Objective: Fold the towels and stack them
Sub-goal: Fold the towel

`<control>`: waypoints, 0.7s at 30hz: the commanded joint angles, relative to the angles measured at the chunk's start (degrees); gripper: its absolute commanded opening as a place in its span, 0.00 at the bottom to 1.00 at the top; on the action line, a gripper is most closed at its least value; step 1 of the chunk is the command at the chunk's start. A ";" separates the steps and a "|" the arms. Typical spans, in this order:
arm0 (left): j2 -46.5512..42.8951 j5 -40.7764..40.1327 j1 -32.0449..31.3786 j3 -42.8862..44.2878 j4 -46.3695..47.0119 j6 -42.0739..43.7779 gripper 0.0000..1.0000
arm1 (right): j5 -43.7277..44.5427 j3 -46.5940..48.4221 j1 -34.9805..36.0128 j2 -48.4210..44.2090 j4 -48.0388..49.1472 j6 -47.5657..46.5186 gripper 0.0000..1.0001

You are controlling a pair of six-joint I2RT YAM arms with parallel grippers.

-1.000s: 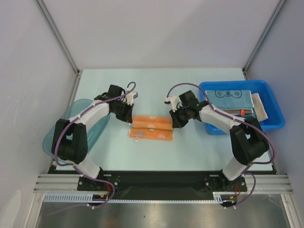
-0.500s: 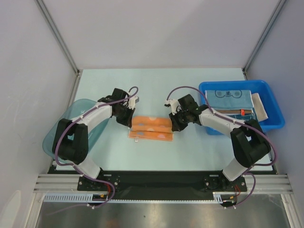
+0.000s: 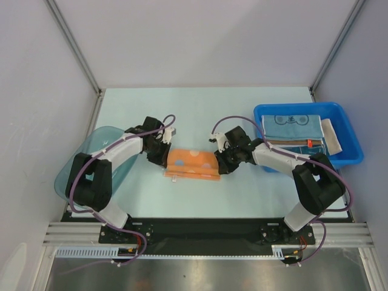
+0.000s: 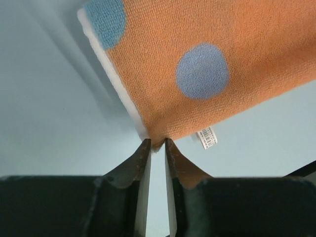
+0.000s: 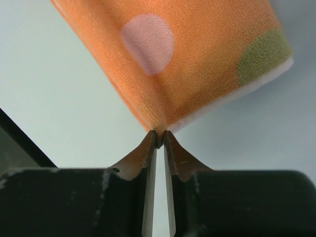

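The orange towel (image 3: 193, 161) lies on the table (image 3: 200, 109), near the middle. It is folded over on itself. A thin strip of the under layer peeks out along its 6 o'clock edge. It has round dots on it. Up close the left wrist view shows the orange towel (image 4: 247, 39) with blue dots (image 4: 202, 70), a white under side and a small white tag (image 4: 207, 137). The right wrist view shows the orange towel (image 5: 197, 64) with a pink dot (image 5: 147, 37) and a green dot (image 5: 259, 52).

The left gripper (image 3: 165, 159) sits at the towel's 9 o'clock end. In its own view the left gripper (image 4: 155, 143) has its jaws a little bit apart. The towel's corner sits right at the tips.

The right gripper (image 3: 219, 163) sits at the towel's 3 o'clock end. In its own view the right gripper (image 5: 160, 134) has its jaws very nearly together, and the towel's corner is right between the tips. I cannot tell if they squeeze it.

Out at 3 o'clock from the towel, at the table's edge, is a blue bin (image 3: 297, 107). In it lie a blue towel (image 3: 297, 124) with a drawn face and a pale cloth (image 3: 332, 136) beside it. Far out at 9 o'clock is a see-through teal tub (image 3: 63, 176), partly under the left arm.
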 commanded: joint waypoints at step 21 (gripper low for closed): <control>-4.80 1.15 -5.82 -3.27 9.90 -20.32 0.27 | -2.13 2.16 2.28 0.76 8.63 18.81 0.27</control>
